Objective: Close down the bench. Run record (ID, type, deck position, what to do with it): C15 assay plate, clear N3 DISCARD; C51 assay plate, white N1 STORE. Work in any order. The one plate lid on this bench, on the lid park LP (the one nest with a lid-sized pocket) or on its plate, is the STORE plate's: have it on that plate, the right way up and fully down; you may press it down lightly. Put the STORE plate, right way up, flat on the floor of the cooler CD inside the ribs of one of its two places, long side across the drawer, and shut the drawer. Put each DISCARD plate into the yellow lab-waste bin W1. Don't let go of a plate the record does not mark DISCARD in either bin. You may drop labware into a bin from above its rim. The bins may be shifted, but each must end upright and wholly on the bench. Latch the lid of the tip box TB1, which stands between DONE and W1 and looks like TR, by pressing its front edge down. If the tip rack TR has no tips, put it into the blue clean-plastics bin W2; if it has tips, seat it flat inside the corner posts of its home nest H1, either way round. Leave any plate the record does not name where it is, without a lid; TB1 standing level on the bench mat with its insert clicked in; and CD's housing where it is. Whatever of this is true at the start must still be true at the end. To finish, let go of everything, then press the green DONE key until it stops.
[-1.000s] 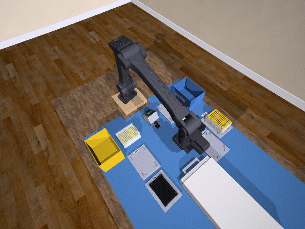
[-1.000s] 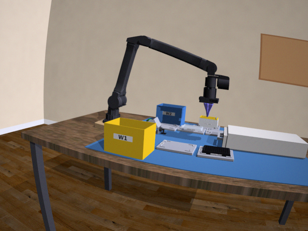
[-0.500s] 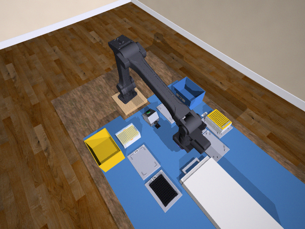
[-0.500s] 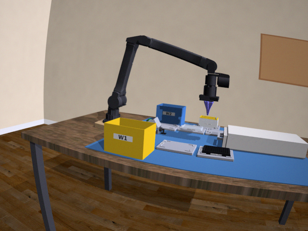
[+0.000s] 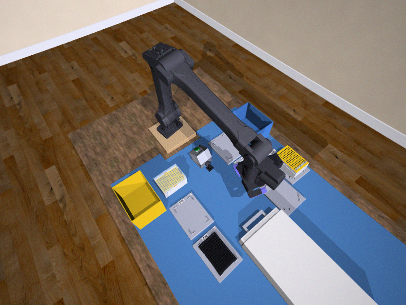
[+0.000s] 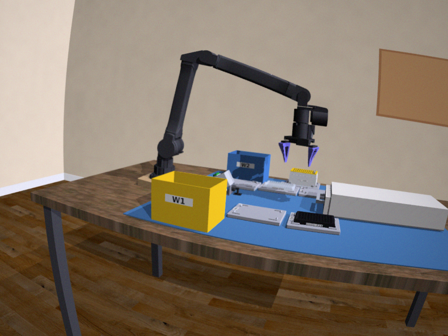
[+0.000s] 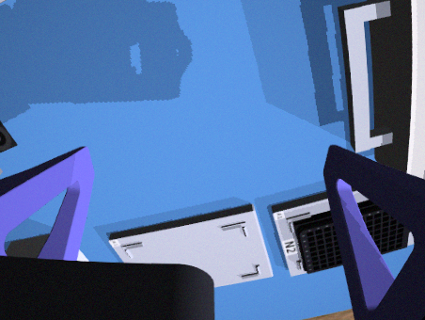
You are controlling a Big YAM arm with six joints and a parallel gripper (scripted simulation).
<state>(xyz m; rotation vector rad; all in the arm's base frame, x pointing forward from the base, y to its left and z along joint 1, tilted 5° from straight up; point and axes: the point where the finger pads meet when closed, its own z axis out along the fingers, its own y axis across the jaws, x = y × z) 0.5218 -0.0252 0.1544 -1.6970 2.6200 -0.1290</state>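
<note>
Purple-fingered and dark-bodied, the parallel gripper (image 6: 298, 153) hangs in the centre-right of the exterior view with its jaws spread wide and nothing between them, well above the blue bench mat (image 6: 361, 240). Just below and slightly right of it stands the yellow-topped grey tip rack (image 6: 303, 176) on its grey nest. In the top view the tall yellow waste bin (image 5: 139, 198) sits at the left edge of the mat, the white tip box with its yellow grid of tips (image 5: 170, 180) is just right of it, and the small grey block with the green DONE key (image 5: 199, 154) lies further up. A black well plate (image 5: 217, 253) rests in a grey nest marked N2 (lower middle of that frame), beside the long white cooler housing (image 5: 304, 262) with its grey drawer handle (image 5: 252, 220). The blue plastics bin (image 5: 254, 119) stands upper right, partly behind the arm.
</note>
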